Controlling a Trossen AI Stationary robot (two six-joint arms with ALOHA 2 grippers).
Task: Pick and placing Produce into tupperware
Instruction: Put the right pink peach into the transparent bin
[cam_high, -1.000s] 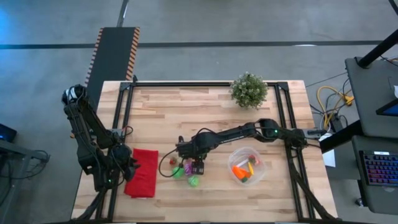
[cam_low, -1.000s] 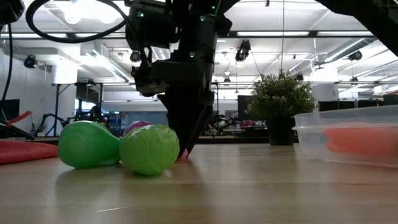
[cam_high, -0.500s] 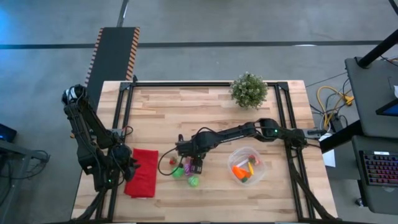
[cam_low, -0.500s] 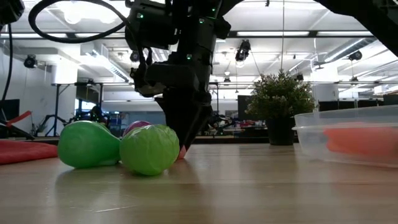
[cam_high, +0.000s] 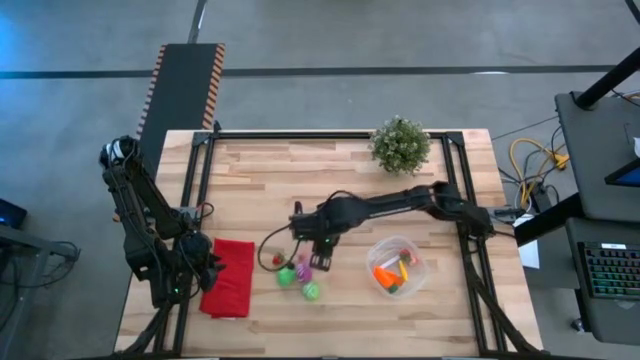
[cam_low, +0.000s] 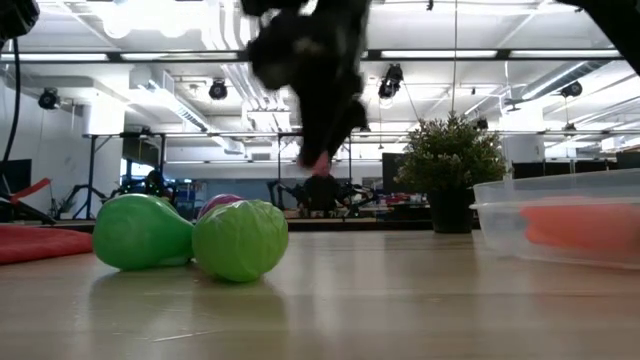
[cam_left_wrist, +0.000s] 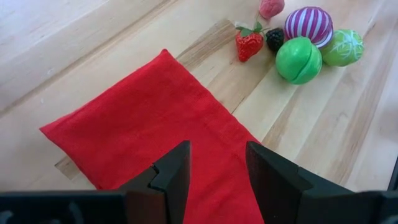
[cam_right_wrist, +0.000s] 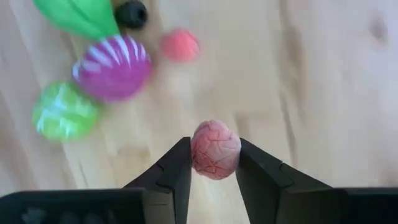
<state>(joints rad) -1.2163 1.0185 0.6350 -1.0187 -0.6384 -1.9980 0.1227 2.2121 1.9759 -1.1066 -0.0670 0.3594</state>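
Observation:
My right gripper (cam_right_wrist: 214, 163) is shut on a small pink bumpy toy piece (cam_right_wrist: 215, 148), above the table beside the loose produce; it also shows in the high view (cam_high: 322, 262) and, blurred, in the low view (cam_low: 320, 150). On the wood lie a purple striped ball (cam_right_wrist: 113, 67), a light green cabbage (cam_right_wrist: 62, 118), a green piece (cam_right_wrist: 78, 15), a black berry (cam_right_wrist: 131, 12), a small red piece (cam_right_wrist: 180, 45) and a strawberry (cam_left_wrist: 249, 43). The clear tupperware (cam_high: 413, 272) stands to the right, holding an orange carrot (cam_high: 384, 274) and yellow pieces. My left gripper (cam_left_wrist: 217, 165) is open over the red cloth (cam_left_wrist: 149, 124). My right gripper pinches the pink piece by its two opposite sides (cam_right_wrist: 198, 152) between its two fingers. The fingers come from above, pointing down. The piece is lifted clear of the table, above the bare wood to the right of the loose produce.
A green potted plant (cam_high: 400, 145) stands at the far edge of the table. The red folded cloth (cam_high: 230, 275) lies at the near left under my left arm. Bare wood lies between the loose produce and the tupperware.
My right gripper has risen from the table behind the green cabbage, taking the pink piece up clear of the wood, and has moved a little toward the table's right. The other produce has stayed where it was.

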